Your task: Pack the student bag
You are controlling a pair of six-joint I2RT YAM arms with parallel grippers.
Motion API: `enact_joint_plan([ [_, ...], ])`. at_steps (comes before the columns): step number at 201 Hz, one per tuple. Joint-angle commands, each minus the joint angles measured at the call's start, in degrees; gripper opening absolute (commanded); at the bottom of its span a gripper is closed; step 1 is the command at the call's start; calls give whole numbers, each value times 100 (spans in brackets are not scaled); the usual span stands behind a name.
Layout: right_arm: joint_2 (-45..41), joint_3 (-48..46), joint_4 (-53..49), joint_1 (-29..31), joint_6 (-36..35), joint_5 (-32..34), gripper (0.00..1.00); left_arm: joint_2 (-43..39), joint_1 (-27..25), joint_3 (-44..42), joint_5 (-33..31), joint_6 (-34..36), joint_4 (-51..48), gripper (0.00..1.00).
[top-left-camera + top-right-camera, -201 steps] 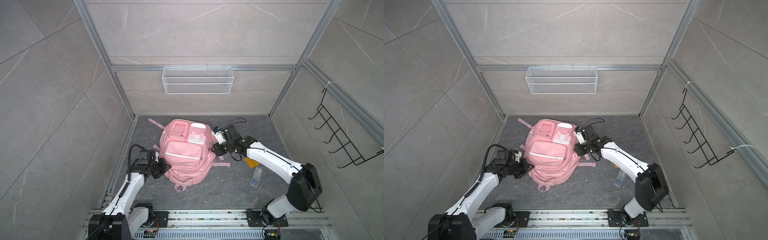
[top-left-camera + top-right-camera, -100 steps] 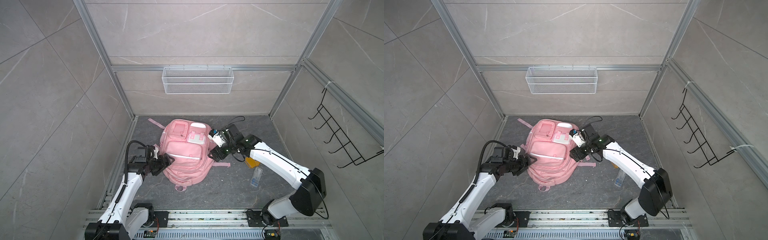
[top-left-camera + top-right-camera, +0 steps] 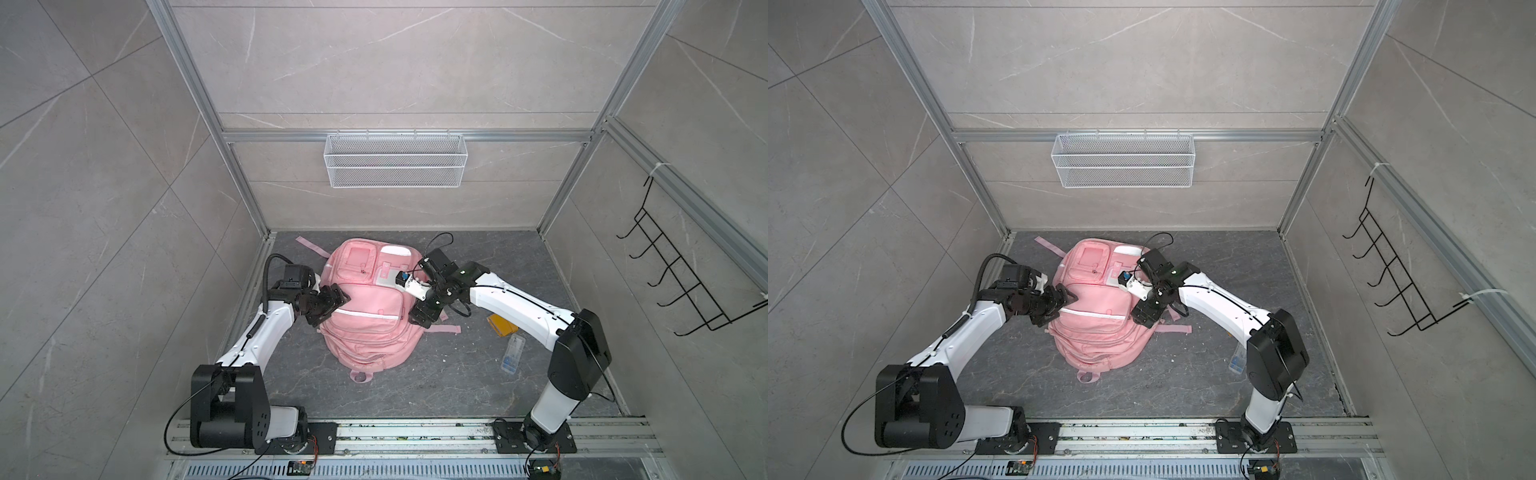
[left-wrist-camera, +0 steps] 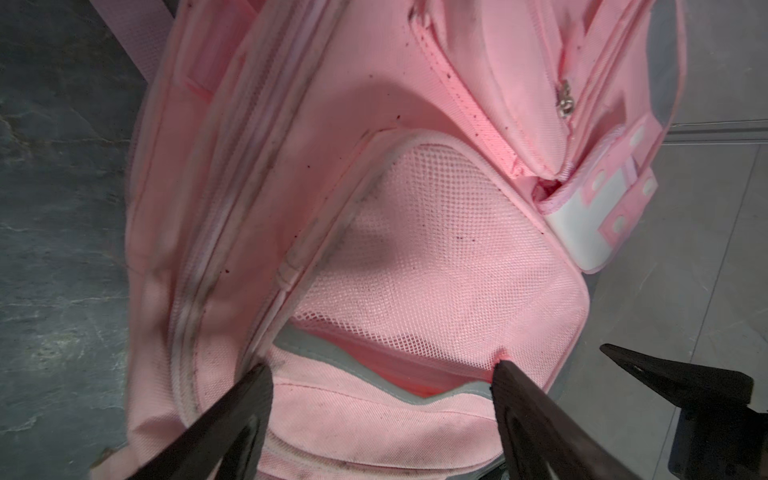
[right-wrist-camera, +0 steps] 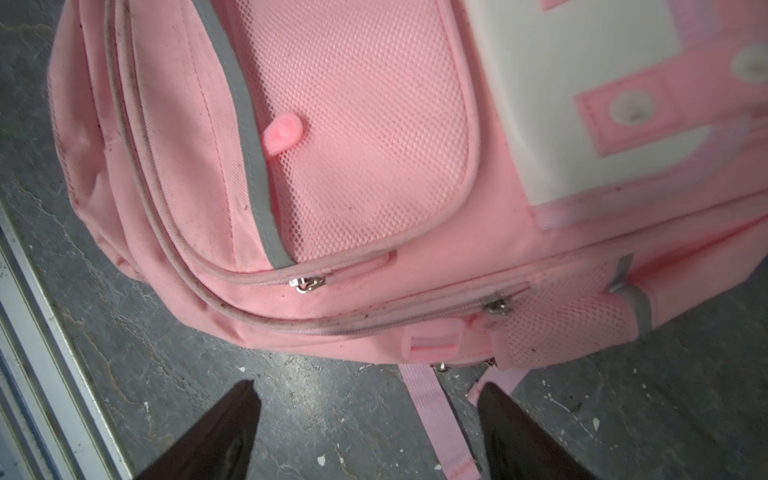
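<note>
The student bag, a pink backpack with white strips, lies flat on the dark floor in both top views. My left gripper is at its left side and open. In the left wrist view the left gripper spans the bag's front pocket fabric below the mesh, gripping nothing. My right gripper hangs open at the bag's right edge. In the right wrist view the right gripper is over bare floor beside the bag, with a pink strap between the jaws, not gripped.
An orange item and a clear plastic case lie on the floor right of the bag. A white wire basket hangs on the back wall, and a black hook rack on the right wall. A metal rail runs along the front.
The left gripper went from shut to open and moved up along the bag's left side. The right gripper opened wider and moved toward the front along the bag's right edge.
</note>
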Motion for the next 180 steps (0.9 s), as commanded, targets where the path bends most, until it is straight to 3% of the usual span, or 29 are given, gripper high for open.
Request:
enact_joint_plan([
  [1,257,231,17,88,-366,25,85,265,28,224,-146,170,-91,80],
  [24,545,386,116,156,-418,-9,85,433,36,248,-111,224,-92,72],
  [63,930,599,303,291,-391,-119,83,664,36,319,-116,372,-241,48],
  [80,1080,697,311,323,-376,-200,83,724,36,311,-129,387,-235,41],
  [180,1255,520,52,393,-326,-925,85,850,36,97,46,238,0,35],
])
